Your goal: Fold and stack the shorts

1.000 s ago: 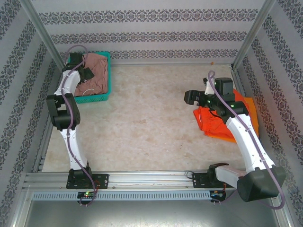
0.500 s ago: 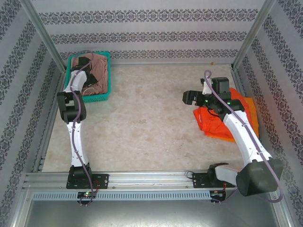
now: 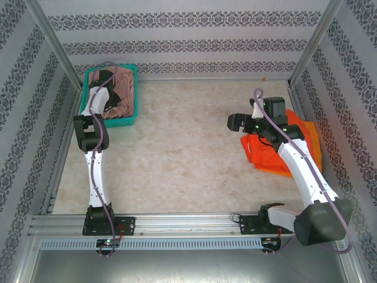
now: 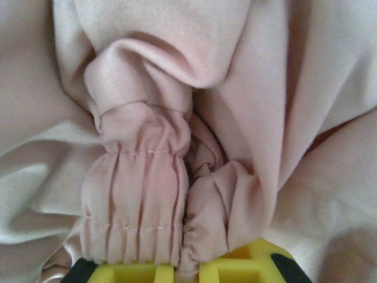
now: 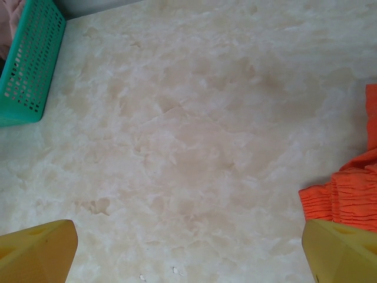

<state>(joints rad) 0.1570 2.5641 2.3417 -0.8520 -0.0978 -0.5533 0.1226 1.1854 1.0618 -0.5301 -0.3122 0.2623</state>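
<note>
Left wrist close-up: the left gripper (image 4: pixel 177 272) is clamped on a gathered, elastic fold of the dusty pink shorts (image 4: pixel 141 194).
In the top external view, the dusty pink shorts lie heaped in the teal basket (image 3: pixel 131 121) at the far left corner of the table (image 3: pixel 177 153), and the left arm reaches into it. The right gripper (image 3: pixel 235 122) hangs over bare table right of centre, its yellow fingers (image 5: pixel 35 250) spread wide with nothing between them. It is just left of the red-orange shorts (image 3: pixel 265 154), which lie crumpled and overlap the yellow-orange shorts (image 3: pixel 312 141) near the right edge.
</note>
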